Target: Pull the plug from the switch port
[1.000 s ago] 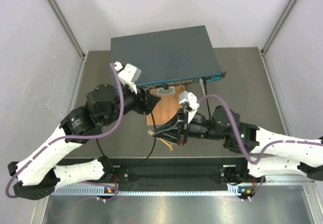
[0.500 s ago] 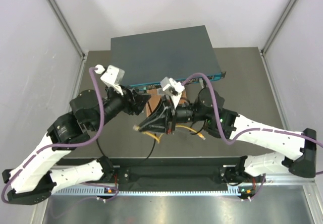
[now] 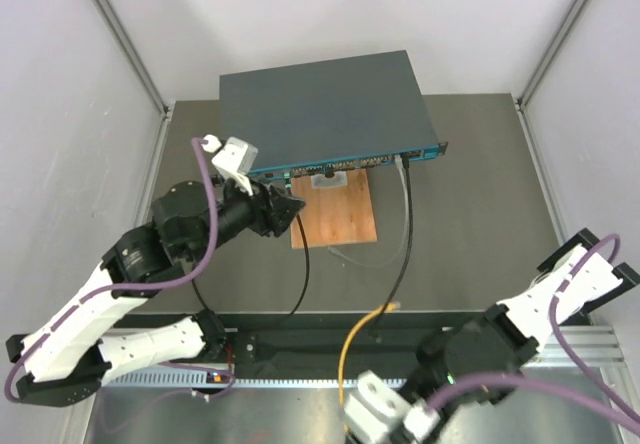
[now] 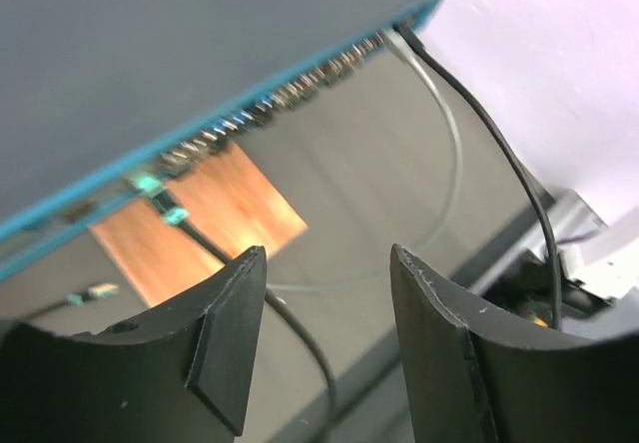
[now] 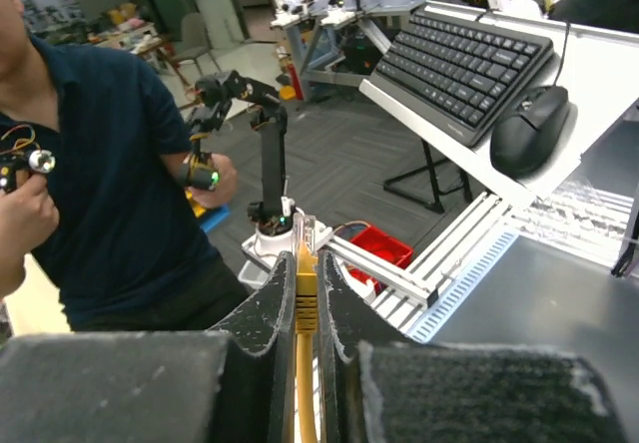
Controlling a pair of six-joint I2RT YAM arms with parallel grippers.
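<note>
The switch (image 3: 325,109) is a flat dark grey box at the back of the table, with a teal front strip (image 4: 250,89) lined with small sockets. My left gripper (image 3: 290,207) hovers open just in front of the strip's left part, its fingers (image 4: 235,333) holding nothing. A yellow cable (image 3: 350,349) runs toward the near edge. Its clear-tipped plug (image 5: 305,231) is away from the switch, with my right gripper (image 5: 306,253) shut on it and pointing out past the table's front. In the top view only the right wrist's white mount (image 3: 378,404) shows at the bottom edge.
A brown wooden board (image 3: 335,214) lies before the switch. A black cable (image 3: 407,224) and a pale cable (image 4: 449,134) stay plugged at the strip's right end. Another black cable (image 3: 303,264) leaves its left part. Cage walls stand on both sides. A person (image 5: 90,164) and keyboard (image 5: 464,59) lie beyond the front.
My right arm has drawn back from over the wooden board to the near right corner, carrying the yellow plug and cable with it. The left gripper has shifted slightly and stays open.
</note>
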